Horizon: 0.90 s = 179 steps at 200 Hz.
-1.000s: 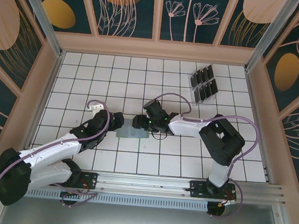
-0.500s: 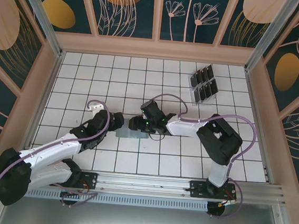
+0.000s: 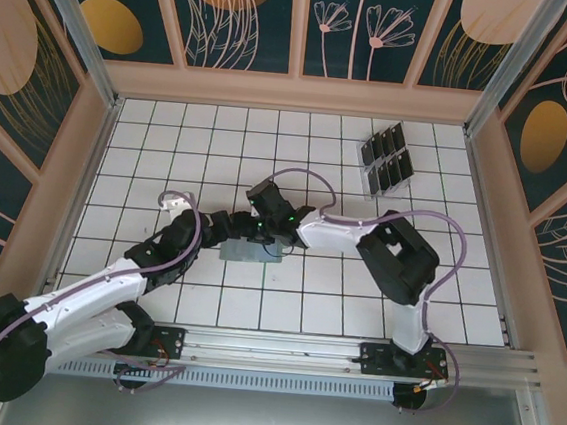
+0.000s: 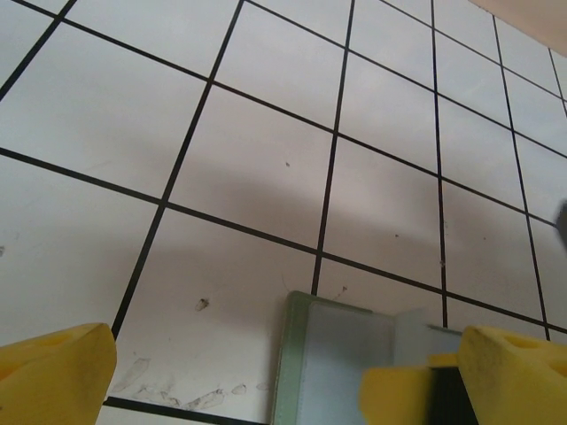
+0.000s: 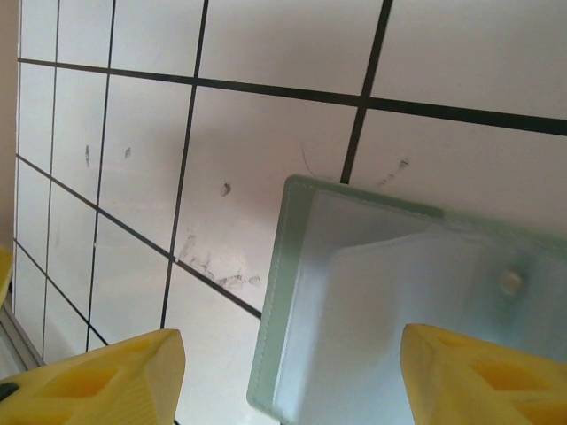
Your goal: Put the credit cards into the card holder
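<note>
Claws first: the right claw (image 5: 288, 341) is spread wide and gripping nothing, its chunky yellow fingertips (image 5: 97, 381) at the two bottom corners of its wrist view. The holder (image 5: 399, 292) lies flat on the bench right under it, reaching in between the fingers.

The left claw (image 4: 288, 341) is wide open too and also empty. One end of the holder (image 4: 341, 363) pokes up between its yellow tips at the bottom of that view.

From the top cam, the right claw (image 3: 258, 227) and left claw (image 3: 230, 229) sit close together over the far edge of the holder (image 3: 249, 252). One comes in from each side.

The holder is a sage-green flat case with rounded corners and a smooth matte surface. It's lying open: there's a raised rim around the edge, a paler inside, a layered pocket panel and a small round stud (image 5: 509, 282). Its long axis runs left to right across the bench, roughly parallel to the near edge. It's about mid-bench, a bit toward the arms.

The cards (image 3: 384, 145) are small, thin dark rectangles, lined up in a clear slotted rack (image 3: 374, 190). The rack sits skewed to the grid at the far right, well apart from the holder.

The bench (image 3: 171, 131) is white squares with thin black lines, with some grey scuffs near the holder.
</note>
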Motion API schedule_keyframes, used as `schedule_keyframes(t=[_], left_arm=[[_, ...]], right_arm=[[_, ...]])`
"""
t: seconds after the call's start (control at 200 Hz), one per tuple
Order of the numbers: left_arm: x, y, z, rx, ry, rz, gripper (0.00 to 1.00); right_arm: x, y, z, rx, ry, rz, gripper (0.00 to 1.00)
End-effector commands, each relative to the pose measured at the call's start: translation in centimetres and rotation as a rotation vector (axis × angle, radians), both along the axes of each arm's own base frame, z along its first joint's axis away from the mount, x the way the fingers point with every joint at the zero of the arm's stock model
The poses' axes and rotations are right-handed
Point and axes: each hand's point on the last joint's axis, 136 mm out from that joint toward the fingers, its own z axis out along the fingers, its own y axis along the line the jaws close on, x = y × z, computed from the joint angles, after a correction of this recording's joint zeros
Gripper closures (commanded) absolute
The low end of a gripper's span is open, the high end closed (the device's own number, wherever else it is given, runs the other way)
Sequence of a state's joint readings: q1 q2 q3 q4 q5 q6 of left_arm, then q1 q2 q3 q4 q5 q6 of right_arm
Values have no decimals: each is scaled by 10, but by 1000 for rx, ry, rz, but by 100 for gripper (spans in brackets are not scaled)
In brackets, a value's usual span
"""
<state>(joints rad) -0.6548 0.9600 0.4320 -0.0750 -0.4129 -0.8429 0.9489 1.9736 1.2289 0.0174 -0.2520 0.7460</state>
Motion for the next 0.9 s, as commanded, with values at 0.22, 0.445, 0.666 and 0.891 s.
schedule_keyframes(t=[0.22, 0.445, 0.666, 0.891], left_arm=[[-9, -1, -2, -22, 4, -25, 1], [-9, -13, -11, -34, 35, -80, 1], [0, -28, -9, -14, 50, -133, 2], [19, -41, -5, 47, 60, -162, 2]], right_arm=[[-3, 27, 12, 34, 8, 44, 34], [19, -21, 86, 19, -147, -34, 34], [80, -148, 125, -76, -228, -299, 34], [135, -279, 157, -160, -315, -545, 34]])
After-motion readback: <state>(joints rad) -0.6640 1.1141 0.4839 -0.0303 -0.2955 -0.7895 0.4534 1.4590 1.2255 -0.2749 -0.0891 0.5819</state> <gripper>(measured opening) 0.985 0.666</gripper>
